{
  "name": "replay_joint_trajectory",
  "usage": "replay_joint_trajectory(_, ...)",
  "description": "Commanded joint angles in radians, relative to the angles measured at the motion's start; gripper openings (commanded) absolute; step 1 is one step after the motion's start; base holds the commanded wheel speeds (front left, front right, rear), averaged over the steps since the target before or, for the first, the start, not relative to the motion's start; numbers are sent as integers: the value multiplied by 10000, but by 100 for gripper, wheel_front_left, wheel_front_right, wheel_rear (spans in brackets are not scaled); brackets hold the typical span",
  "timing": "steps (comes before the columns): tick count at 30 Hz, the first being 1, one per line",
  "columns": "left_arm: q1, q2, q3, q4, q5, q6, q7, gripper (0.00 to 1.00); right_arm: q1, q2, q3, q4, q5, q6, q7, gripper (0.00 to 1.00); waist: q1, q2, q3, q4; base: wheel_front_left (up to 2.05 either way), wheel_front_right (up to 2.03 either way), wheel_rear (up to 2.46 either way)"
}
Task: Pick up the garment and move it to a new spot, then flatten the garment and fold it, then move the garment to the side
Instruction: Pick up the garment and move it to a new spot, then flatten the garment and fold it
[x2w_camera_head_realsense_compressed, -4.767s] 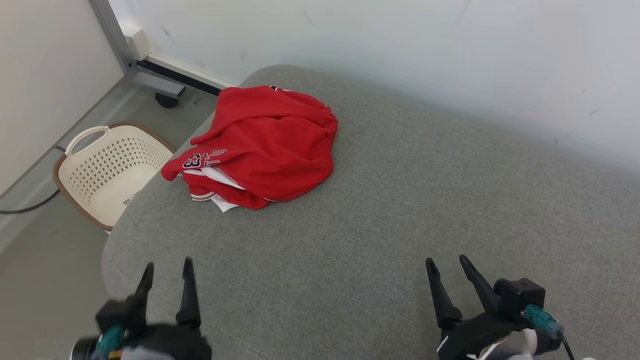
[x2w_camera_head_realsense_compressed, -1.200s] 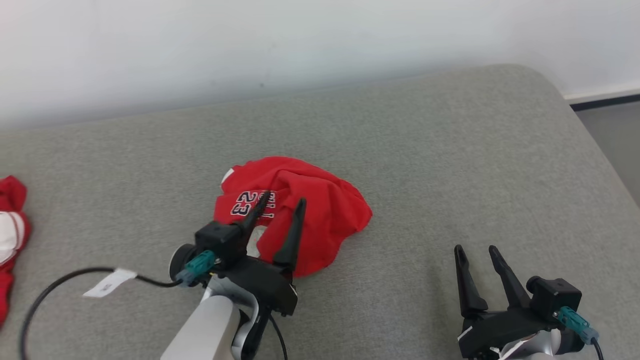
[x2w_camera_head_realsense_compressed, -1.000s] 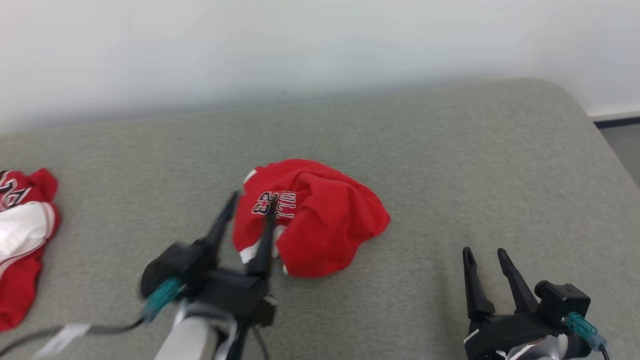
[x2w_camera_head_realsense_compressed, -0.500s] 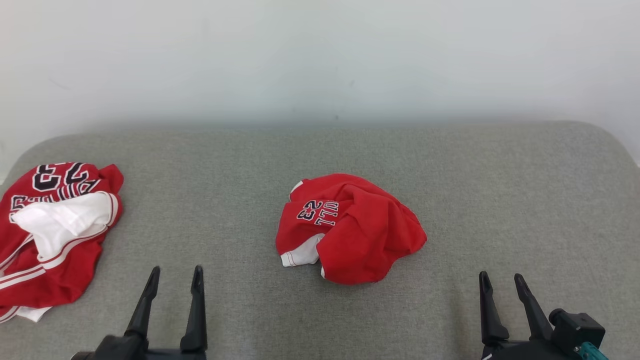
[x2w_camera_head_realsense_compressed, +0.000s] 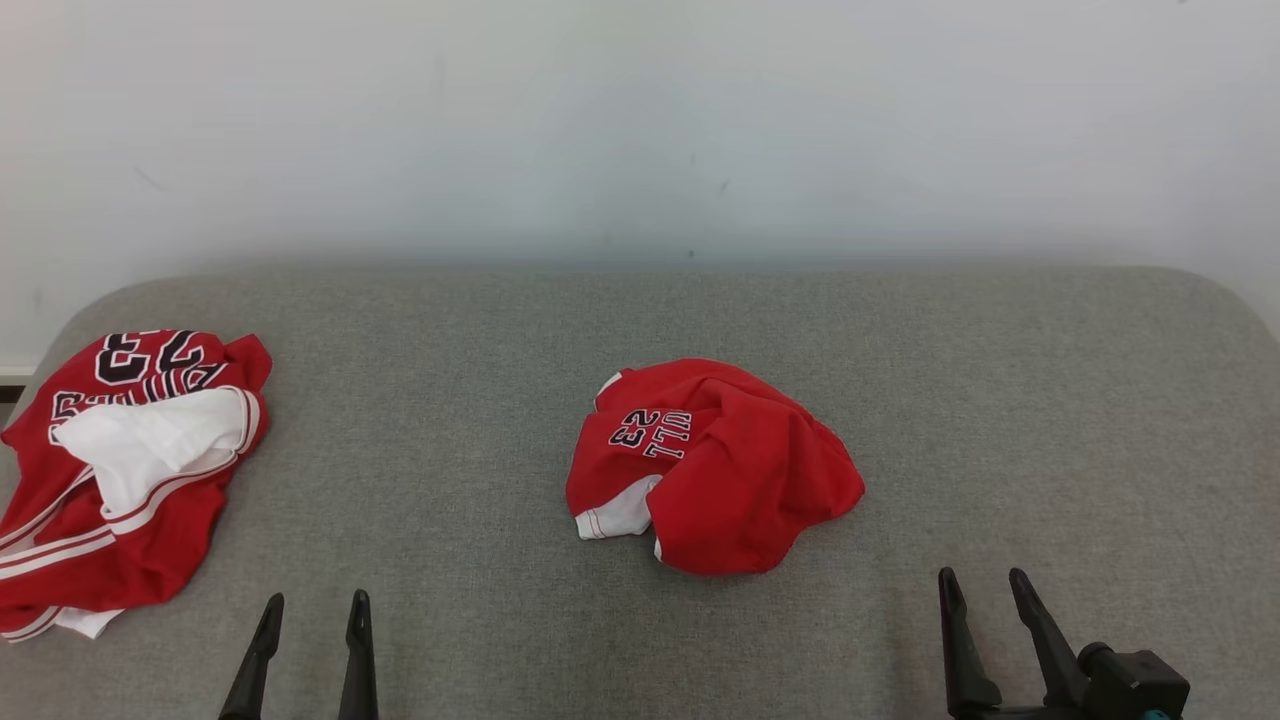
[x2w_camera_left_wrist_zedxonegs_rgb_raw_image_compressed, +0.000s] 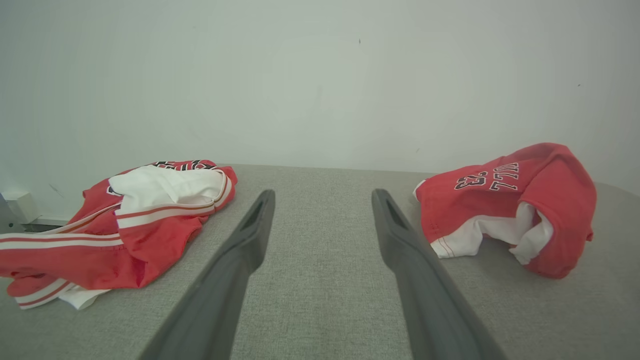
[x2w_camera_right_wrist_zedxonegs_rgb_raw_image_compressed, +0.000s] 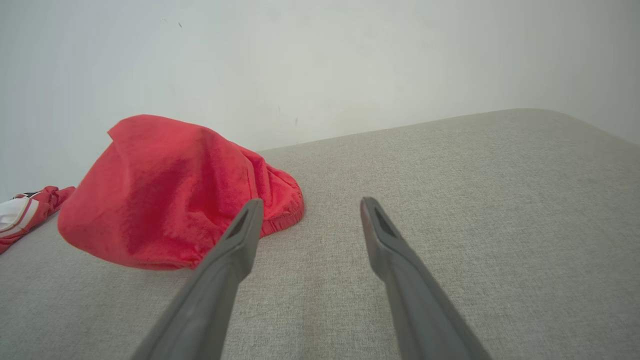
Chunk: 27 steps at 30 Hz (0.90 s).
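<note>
The left claw (x2w_camera_head_realsense_compressed: 316, 602) and right claw (x2w_camera_head_realsense_compressed: 981, 578) sat at the bottom corners, fingers upward, spread and empty, clear of the crumpled red garment (x2w_camera_head_realsense_compressed: 715, 465).

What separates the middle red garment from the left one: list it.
The middle garment is bunched into a mound; the left garment sprawls wider, flatter. The left garment shows a broad white panel and stripes; the middle garment only a white edge. Both are red, numbered 23.
</note>
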Motion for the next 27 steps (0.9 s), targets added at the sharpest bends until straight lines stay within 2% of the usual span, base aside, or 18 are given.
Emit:
replay_joint_trajectory(1,108,-34,68,78,69,-18,-39,100,103,-6,39,-79,39,-21,-40,100,2,0,14,-30,0,0,0)
replay_joint_trajectory(18,-274,-71,-107,698,-227,-67,-39,100,-52,-9,228,48,118,-21,-45,100,2,0,101,-398,0,0,0)
replay_joint_trajectory(23,-525,-54,-814,392,-686,-65,-39,100,-160,-9,338,101,162,-21,-45,100,2,0,152,-805,0,0,0)
replay_joint_trajectory(27,-902,135,-2044,531,-1113,-66,-39,100,-258,-9,421,147,287,-21,-44,100,2,0,308,-1342,0,0,0)
